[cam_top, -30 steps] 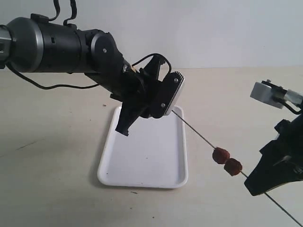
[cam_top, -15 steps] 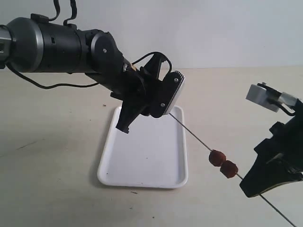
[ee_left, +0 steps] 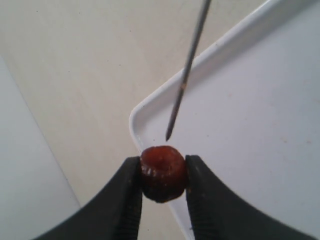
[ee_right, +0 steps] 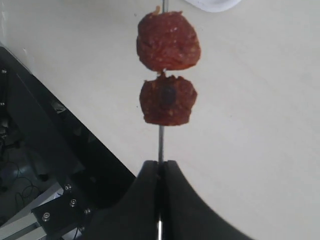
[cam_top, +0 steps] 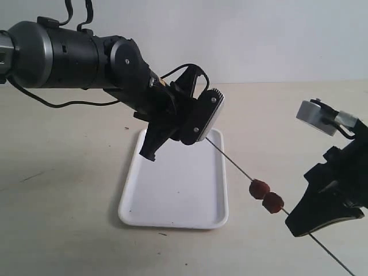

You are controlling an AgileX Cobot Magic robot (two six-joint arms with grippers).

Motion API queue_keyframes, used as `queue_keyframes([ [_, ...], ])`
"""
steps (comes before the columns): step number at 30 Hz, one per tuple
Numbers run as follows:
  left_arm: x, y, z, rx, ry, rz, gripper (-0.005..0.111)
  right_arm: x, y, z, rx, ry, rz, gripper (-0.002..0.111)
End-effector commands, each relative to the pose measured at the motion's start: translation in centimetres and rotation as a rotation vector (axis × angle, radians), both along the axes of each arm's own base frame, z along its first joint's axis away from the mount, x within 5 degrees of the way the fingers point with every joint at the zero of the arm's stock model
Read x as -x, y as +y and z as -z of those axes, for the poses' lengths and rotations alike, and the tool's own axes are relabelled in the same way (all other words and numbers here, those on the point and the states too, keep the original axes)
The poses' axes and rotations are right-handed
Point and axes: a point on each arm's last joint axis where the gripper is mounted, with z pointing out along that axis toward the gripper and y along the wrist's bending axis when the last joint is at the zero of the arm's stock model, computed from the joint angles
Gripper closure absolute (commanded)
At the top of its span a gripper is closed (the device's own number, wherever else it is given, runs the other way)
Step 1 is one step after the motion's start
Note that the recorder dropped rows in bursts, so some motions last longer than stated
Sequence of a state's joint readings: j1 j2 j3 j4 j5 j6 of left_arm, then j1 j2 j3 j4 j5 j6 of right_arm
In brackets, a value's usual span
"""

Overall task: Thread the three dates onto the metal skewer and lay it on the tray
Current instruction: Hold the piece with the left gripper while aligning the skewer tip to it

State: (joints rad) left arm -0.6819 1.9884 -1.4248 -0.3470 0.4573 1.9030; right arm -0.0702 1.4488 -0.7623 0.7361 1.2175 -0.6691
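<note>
Now the left hand (ee_left: 162,176) pinches a date (ee_left: 163,169) just off the point of the skewer (ee_left: 186,77), which the right hand (ee_right: 160,167) clamps.

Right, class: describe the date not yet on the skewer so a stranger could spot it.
Start at the white tray; over its far end hang the left arm's black fingers. They pinch one dark red-brown date near the skewer tip. Unlike the other two dates, it isn't threaded.
</note>
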Motion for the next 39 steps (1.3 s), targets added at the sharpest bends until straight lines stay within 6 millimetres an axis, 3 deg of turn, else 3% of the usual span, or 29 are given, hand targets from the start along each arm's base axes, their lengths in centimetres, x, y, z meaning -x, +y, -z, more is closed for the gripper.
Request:
queue_keyframes([
  [1,0.01,0.03,-0.42,0.019,-0.006,-0.009,0.076,-0.16,0.21,-0.26,-0.028,-0.022,-0.006,0.108],
  [39,0.52,-0.57,-0.44,0.024,-0.004,0.009,0.076,-0.37,0.09,0.47,-0.018,0.000,-0.027,0.108],
])
